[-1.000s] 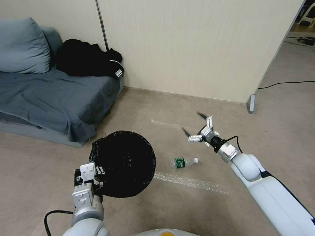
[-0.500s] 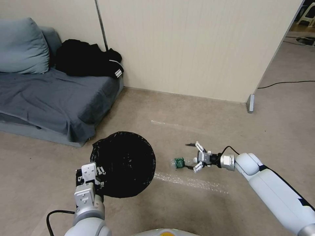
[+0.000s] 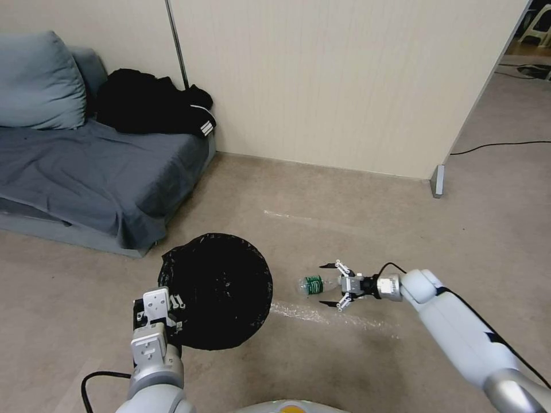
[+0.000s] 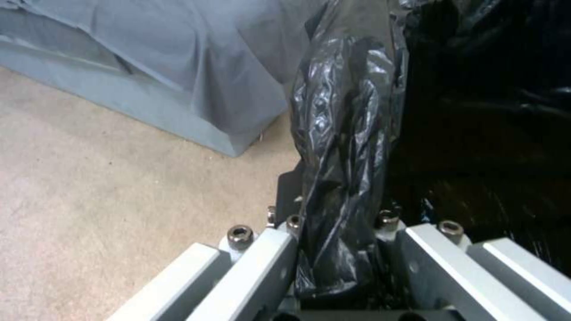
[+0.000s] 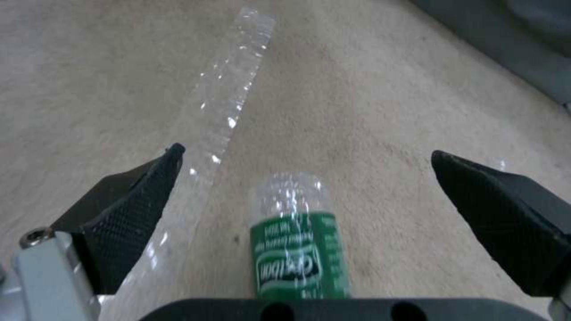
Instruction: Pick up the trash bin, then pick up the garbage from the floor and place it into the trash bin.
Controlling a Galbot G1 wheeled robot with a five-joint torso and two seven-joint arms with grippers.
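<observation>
The round trash bin lined with a crinkled black plastic bag point(image 3: 221, 289) hangs near the robot on the left, above the beige carpeted floor point(image 3: 321, 195). The left hand point(image 3: 158, 315) is clamped on the near left part of its rim; in the left wrist view its pale fingers point(image 4: 262, 267) pinch a fold of the black bag point(image 4: 342, 178) between them.

To the right of the bin, a small clear plastic bottle with a green label point(image 3: 314, 284) lies on its side on the floor, beside a strip of clear tape point(image 3: 333, 318) stuck to the carpet. The right hand point(image 3: 332, 285) is low at the floor with its dark-tipped fingers spread wide on either side of the bottle's cap end, not closed on it. In the right wrist view the bottle point(image 5: 297, 240) lies midway between the two black pads point(image 5: 134, 200).

A grey-blue sofa point(image 3: 86, 166) stands far left against the wall.
</observation>
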